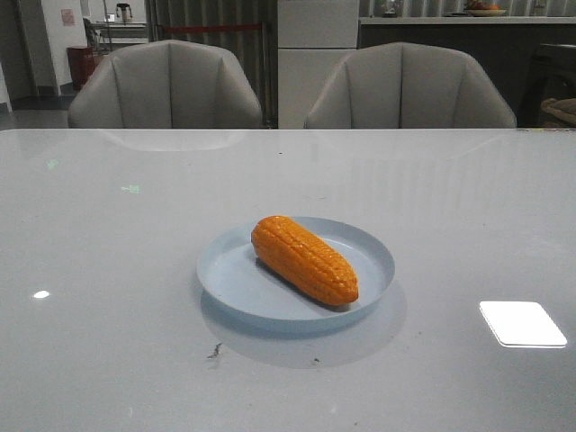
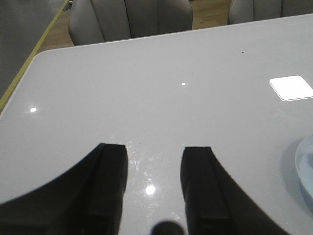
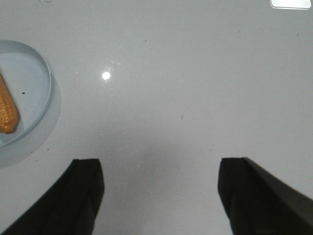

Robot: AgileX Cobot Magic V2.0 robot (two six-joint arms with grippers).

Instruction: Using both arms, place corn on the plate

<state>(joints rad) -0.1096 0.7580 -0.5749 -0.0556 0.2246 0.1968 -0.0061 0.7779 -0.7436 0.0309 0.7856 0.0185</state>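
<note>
Two grey padded chairs (image 1: 165, 85) stand at the far edge of the glossy pale table (image 1: 108, 270). Orange corn (image 1: 303, 258), bumpy kernel rows and rounded tapered ends, lies diagonally inside the shallow pale blue plate (image 1: 371, 252) at table centre. Left gripper (image 2: 154, 174): black fingers parted, holding nothing. Right gripper (image 3: 160, 188): fingers spread wide, holding nothing, near the plate.

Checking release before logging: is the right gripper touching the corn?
Apart. The right wrist view shows the open right gripper over bare table, the corn on the plate well aside.

Glossy grey table (image 1: 108, 270) — two grey chairs (image 1: 166, 85) behind.
</note>
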